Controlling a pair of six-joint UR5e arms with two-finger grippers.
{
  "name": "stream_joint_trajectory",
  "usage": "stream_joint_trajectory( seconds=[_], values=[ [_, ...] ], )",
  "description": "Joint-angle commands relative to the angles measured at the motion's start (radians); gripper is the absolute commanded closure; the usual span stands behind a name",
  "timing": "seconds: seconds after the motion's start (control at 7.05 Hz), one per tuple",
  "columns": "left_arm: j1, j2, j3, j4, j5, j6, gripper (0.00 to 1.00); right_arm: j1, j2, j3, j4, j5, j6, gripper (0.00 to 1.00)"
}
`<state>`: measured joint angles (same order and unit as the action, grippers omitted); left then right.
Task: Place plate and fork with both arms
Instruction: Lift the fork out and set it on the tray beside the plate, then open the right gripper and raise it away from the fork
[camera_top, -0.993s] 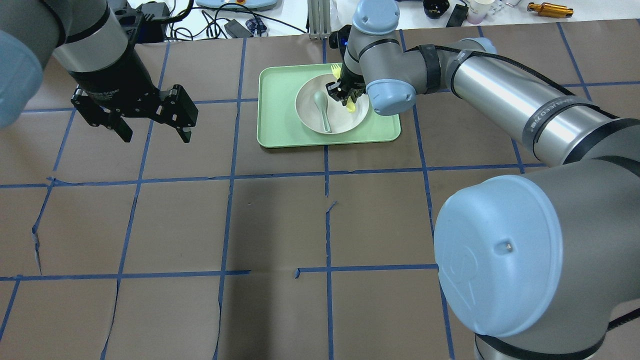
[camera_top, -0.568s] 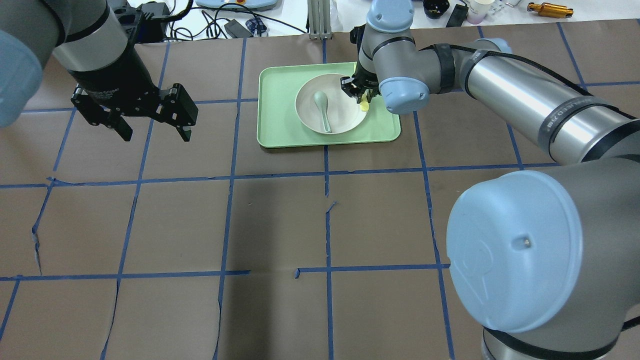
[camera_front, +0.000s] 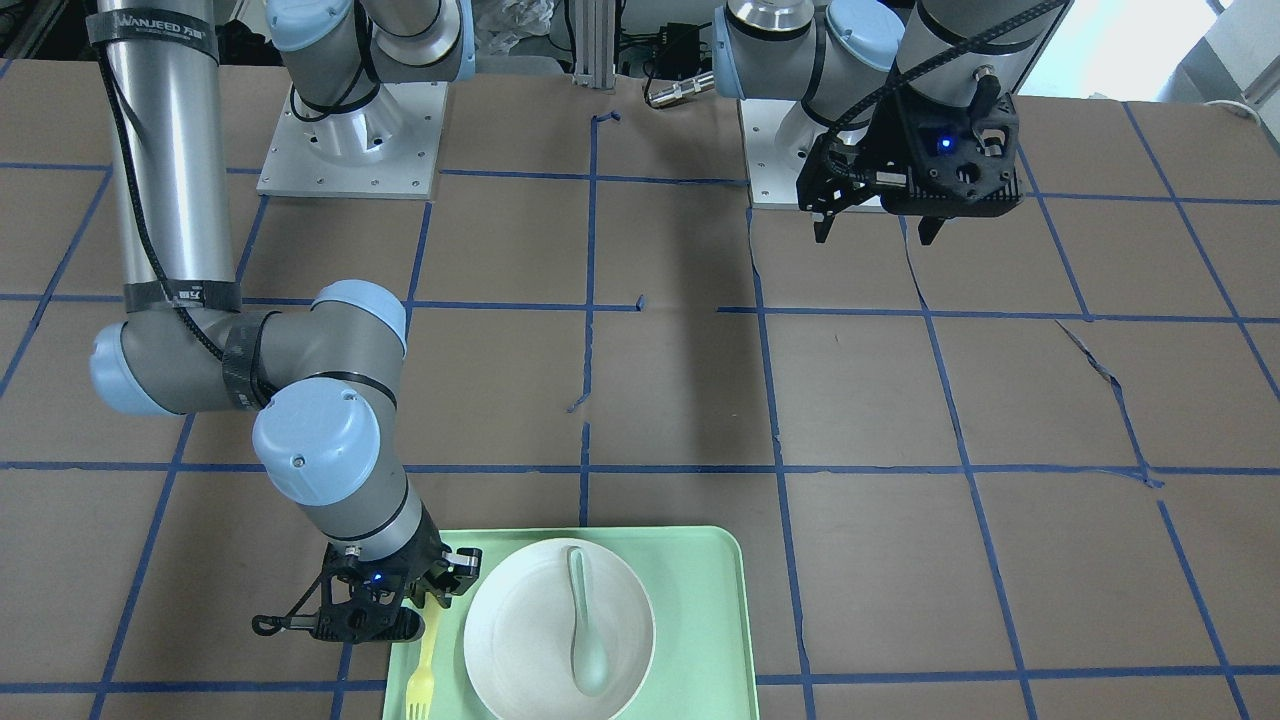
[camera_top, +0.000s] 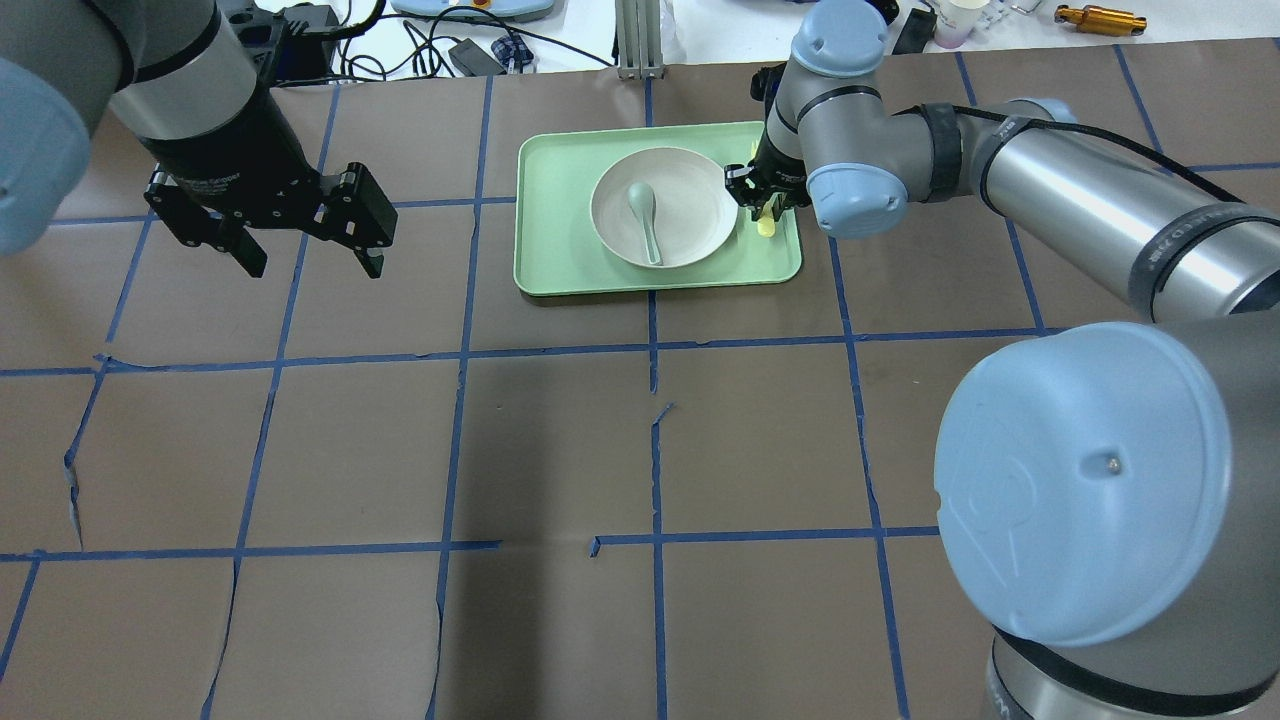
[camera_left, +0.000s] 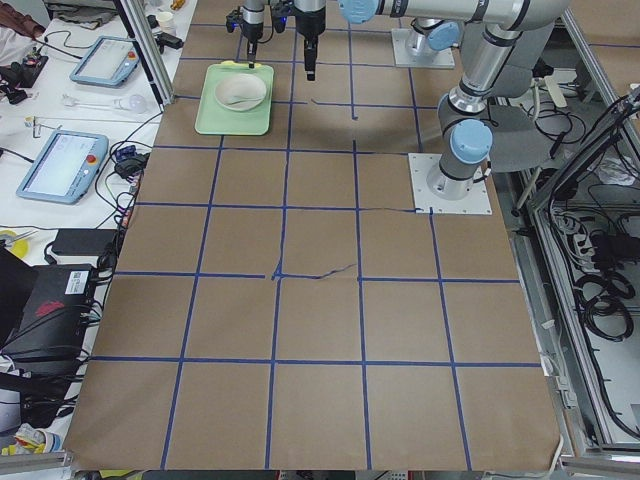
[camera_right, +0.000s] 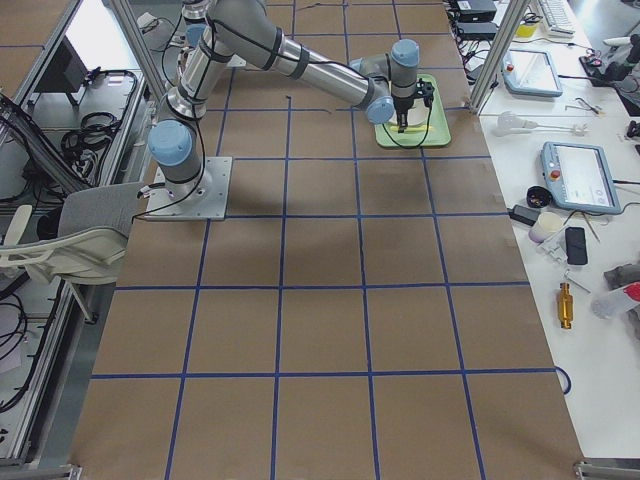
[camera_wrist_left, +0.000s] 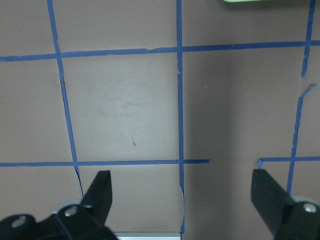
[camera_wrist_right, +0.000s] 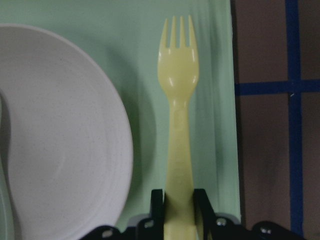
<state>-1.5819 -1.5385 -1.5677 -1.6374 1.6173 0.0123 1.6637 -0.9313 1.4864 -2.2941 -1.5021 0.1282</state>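
The right gripper (camera_wrist_right: 179, 200) was clamped on the handle of the fork (camera_wrist_right: 179, 100). Seen from overhead, the fork sat over the mint-green tray (camera_wrist_right: 212, 60) at 3 o'clock of the plate (camera_wrist_right: 60, 150), just beside its rim. A spoon (camera_top: 645, 215) lay in the plate. The left gripper (camera_top: 313, 265) hung spread wide above the desk (camera_top: 560, 440), well off at the tray's 9 o'clock.
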Motion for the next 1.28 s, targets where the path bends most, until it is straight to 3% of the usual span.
stream_joint_trajectory(
  seconds=[0.0, 0.14, 0.28, 0.57, 1.14],
  values=[
    [-0.001, -0.002, 0.001, 0.002, -0.001, 0.000, 0.00, -0.001, 0.011, 0.003, 0.001, 0.002, -0.005, 0.74],
    [-0.001, -0.002, 0.000, 0.001, -0.001, 0.000, 0.00, -0.001, 0.011, 0.008, 0.001, 0.006, -0.002, 0.11],
    [-0.001, 0.000, 0.000, 0.001, -0.001, 0.000, 0.00, -0.001, 0.005, 0.000, 0.004, 0.006, -0.005, 0.00],
    [-0.001, -0.003, 0.001, 0.002, -0.001, 0.000, 0.00, -0.001, -0.044, -0.015, 0.056, -0.015, -0.013, 0.00],
    [-0.001, -0.002, -0.002, 0.019, 0.001, 0.000, 0.00, -0.126, -0.422, -0.014, 0.534, -0.026, -0.087, 0.00]
  ],
)
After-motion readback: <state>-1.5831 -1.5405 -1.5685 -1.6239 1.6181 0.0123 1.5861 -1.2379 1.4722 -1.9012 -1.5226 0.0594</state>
